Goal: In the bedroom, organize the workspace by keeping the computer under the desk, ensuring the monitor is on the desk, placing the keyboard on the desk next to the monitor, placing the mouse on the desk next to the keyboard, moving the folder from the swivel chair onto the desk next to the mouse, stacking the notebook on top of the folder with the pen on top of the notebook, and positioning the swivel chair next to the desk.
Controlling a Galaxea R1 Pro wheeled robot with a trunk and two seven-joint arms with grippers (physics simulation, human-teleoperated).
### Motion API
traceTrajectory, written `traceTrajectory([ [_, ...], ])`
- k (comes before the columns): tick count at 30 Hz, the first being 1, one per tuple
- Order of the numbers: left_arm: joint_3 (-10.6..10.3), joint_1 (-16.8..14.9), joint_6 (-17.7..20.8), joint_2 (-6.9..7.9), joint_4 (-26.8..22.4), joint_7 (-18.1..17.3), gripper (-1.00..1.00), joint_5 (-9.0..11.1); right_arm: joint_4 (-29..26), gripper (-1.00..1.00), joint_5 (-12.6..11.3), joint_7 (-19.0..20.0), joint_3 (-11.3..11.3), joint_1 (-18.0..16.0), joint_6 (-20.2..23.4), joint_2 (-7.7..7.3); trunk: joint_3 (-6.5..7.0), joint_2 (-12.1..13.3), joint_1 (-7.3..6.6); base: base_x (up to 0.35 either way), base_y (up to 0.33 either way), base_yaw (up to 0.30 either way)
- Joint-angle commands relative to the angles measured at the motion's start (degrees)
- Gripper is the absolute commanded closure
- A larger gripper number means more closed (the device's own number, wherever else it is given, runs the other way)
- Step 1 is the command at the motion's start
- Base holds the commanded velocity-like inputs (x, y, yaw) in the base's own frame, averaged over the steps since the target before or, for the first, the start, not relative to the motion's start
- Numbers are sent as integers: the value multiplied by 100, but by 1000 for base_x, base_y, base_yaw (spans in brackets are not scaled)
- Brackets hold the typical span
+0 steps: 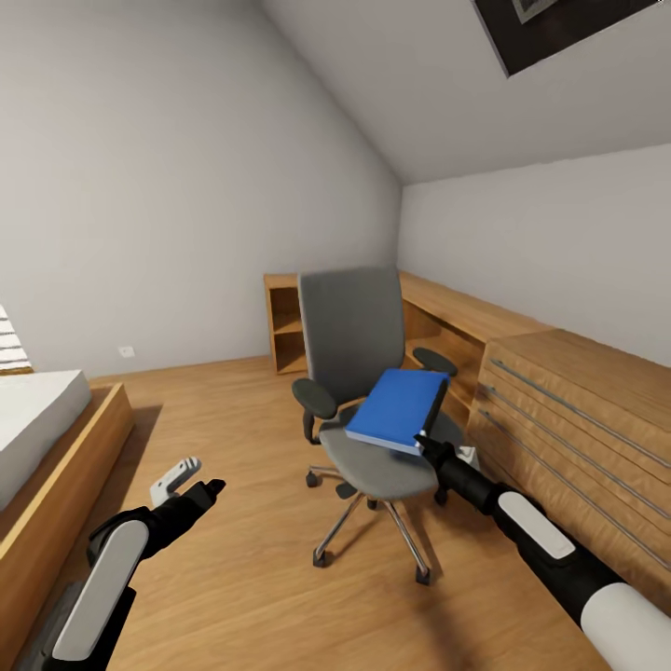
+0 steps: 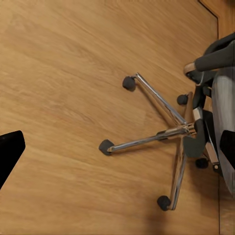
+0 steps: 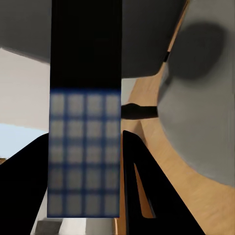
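Note:
The swivel chair, with grey seat and back, stands on its chrome star base in the middle of the wooden floor. My right gripper is shut on the near edge of the blue folder. The folder is tilted and sits just above the seat. In the right wrist view the folder's edge runs between black fingers. My left gripper hangs open and empty low over the floor, left of the chair. The desk, computer, monitor, keyboard, mouse, notebook and pen are out of view.
A bed with a wooden frame lies at the left. A light wooden dresser stands close on the right of the chair. A low wooden shelf runs along the far wall. Open floor lies between bed and chair.

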Motion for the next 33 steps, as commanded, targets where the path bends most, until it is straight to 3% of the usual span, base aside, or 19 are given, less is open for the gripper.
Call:
traceTrajectory([
  [1,-7,-4,3,3,-2,57,-100,56,-50,100,-35,15,20,12,3,-19,12,39,-23,0,0,0],
  [9,-116,-4,3,3,183,56,-100,49,-338,100,-20,14,19,109,-5,-111,156,360,-199,0,0,0],
  [24,-139,-4,3,10,245,57,-100,46,-593,100,-18,-39,15,219,-6,-175,425,961,-529,0,0,0],
  [33,-144,-4,0,11,308,57,-100,41,-1039,100,-17,-346,14,326,-54,-423,587,1322,-726,0,0,0],
])
